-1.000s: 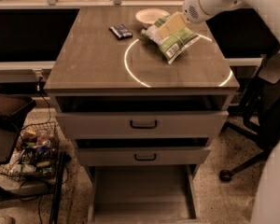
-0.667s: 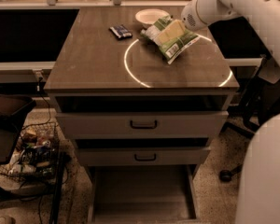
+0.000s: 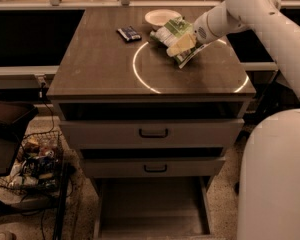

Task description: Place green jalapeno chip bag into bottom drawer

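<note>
A grey cabinet with three drawers is seen from above and in front. At the far left, a wire basket of clutter is set on the floor beside it. On the brown cabinet top, a small dark packet is laid left of centre. Below, the bottom drawer is pulled open and its flat grey floor is exposed; the two upper drawers are closed. At the back of the top, a pale bowl is placed. Just right of it, touching or nearly so, the green jalapeno chip bag is lying on the surface. The gripper is pressed against the bag's right side, at the end of a white arm reaching in from the upper right. Whether the gripper is open or clamped on the bag cannot be told.

The step in hand is judged to be the grasp. A firm hold on the puffed edge is needed, the bowl should be left undisturbed, and the bag should be lifted clear before being carried forward and down.
</note>
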Controlling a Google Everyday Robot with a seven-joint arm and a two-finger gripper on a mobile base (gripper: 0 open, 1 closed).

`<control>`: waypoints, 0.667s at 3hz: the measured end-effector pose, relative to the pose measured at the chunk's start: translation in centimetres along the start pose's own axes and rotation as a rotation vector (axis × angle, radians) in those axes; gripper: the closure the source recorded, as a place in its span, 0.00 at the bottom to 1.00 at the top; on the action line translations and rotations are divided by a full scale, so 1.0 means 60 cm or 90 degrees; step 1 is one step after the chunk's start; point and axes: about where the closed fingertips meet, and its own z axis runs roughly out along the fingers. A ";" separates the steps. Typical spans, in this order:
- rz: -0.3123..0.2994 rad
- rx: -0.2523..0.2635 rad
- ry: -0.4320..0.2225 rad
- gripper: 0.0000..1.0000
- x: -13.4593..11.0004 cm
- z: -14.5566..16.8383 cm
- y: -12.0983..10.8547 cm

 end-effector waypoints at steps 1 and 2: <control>0.000 -0.003 0.001 0.37 0.001 0.005 0.003; 0.000 -0.006 0.003 0.61 0.003 0.011 0.006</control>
